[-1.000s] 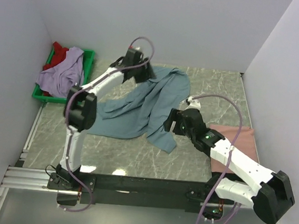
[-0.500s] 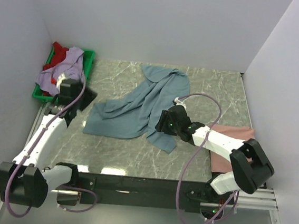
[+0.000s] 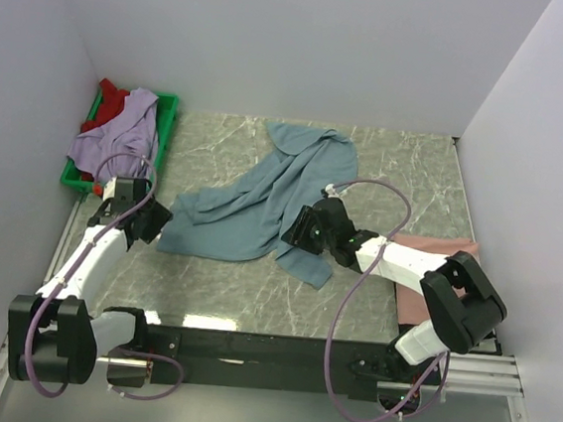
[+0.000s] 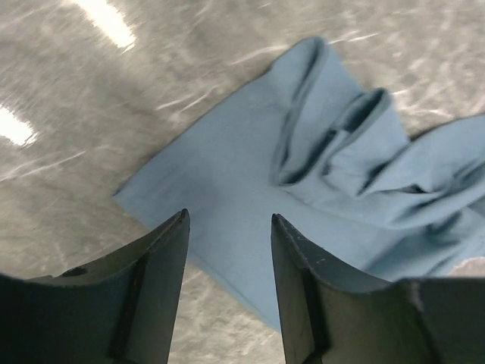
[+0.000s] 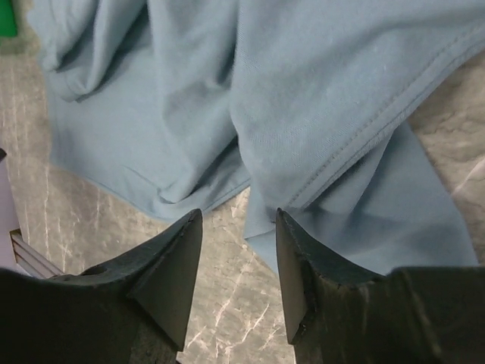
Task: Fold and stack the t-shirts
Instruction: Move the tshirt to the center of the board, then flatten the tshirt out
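The grey-blue t-shirt [image 3: 263, 194] sprawls rumpled across the middle of the worktop [image 3: 405, 173], running from 12 o'clock down toward 8 o'clock. The left pincer [image 3: 160, 224], jaws spread and empty, hangs over the shirt's 8 o'clock corner. The right pincer [image 3: 291, 234], also spread, hangs over the hem at 5 o'clock. Bare grey marble lies open at 2 and 6 o'clock. A folded salmon t-shirt [image 3: 443, 247] hugs the 4 o'clock edge. A lavender t-shirt [image 3: 119, 141] and a red t-shirt [image 3: 113, 100] fill the green tray [image 3: 169, 115] at 10 o'clock. White walls close three sides.
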